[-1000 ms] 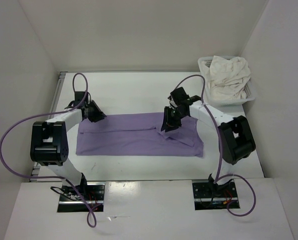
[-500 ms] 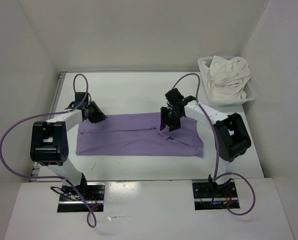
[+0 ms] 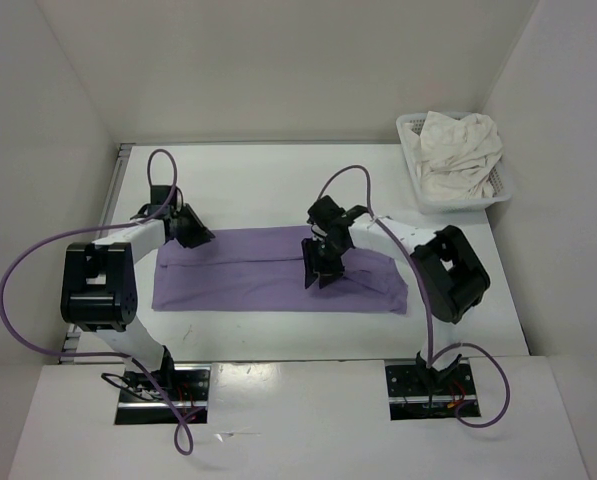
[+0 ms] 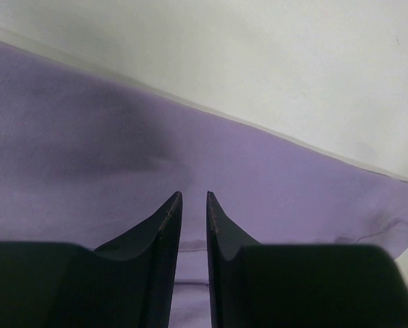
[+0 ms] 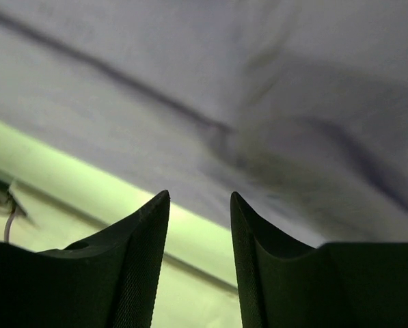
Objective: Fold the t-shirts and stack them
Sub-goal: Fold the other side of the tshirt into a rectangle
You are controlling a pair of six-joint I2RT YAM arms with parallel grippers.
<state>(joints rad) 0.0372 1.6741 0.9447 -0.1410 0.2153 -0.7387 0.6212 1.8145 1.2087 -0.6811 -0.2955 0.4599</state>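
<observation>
One limp, light lavender purple cloth t-shirt, laid as a folded band across the white table, is overhung mid-length by the spread right end effector, while the left end effector, nearly pressed together at its far-left corner, hovers just above it; doubled edges are judged best gripped.

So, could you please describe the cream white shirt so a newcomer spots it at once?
At the far right corner of the white table sits a white plastic mesh basket. The crumpled cream white cloth shirt is heaped inside it, unlike the lavender purple shirt spread flat mid-table.
</observation>
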